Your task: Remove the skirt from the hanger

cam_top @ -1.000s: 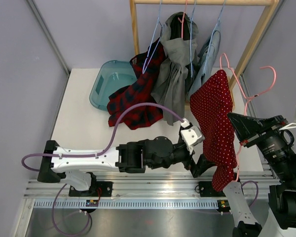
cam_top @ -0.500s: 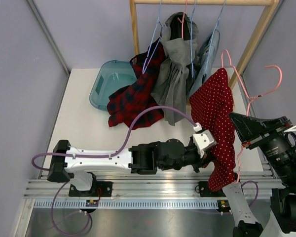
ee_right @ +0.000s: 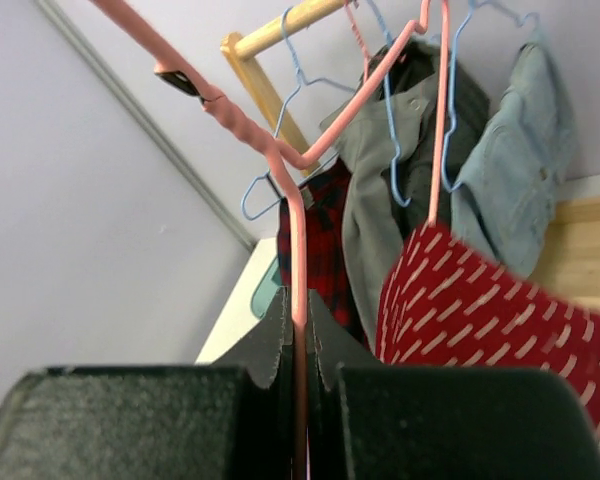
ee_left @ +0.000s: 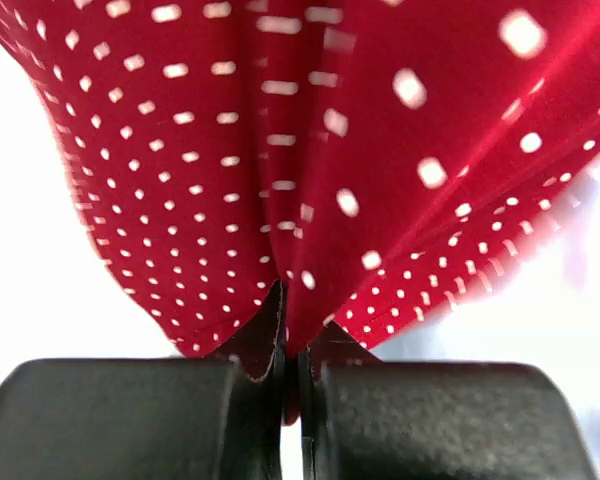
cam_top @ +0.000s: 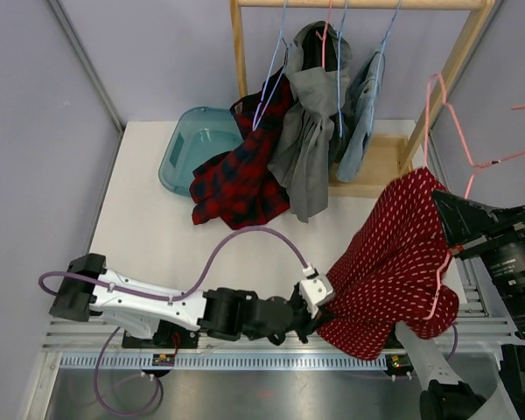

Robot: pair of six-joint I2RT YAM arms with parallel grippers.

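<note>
The skirt [cam_top: 394,262] is red with small white dots and hangs stretched from the pink hanger [cam_top: 433,114] at the right down toward the table's near edge. My left gripper [cam_top: 319,322] is shut on the skirt's lower hem [ee_left: 295,290], low near the front rail. In the left wrist view the cloth bunches between the black fingers [ee_left: 130,420]. My right gripper [ee_right: 300,330] is shut on the pink hanger's wire [ee_right: 298,240], holding it up at the right. The skirt [ee_right: 480,310] still hangs over one hanger bar in the right wrist view.
A wooden rack [cam_top: 241,52] at the back carries blue hangers with a plaid shirt [cam_top: 241,171], a grey garment [cam_top: 306,131] and a denim piece [cam_top: 359,114]. A teal bin [cam_top: 188,144] sits at back left. The aluminium rail [cam_top: 245,341] runs along the near edge.
The left gripper closed on the skirt's hem and pulled it left and toward the near edge, stretching the cloth. The right gripper lifted the hanger up and to the right.
</note>
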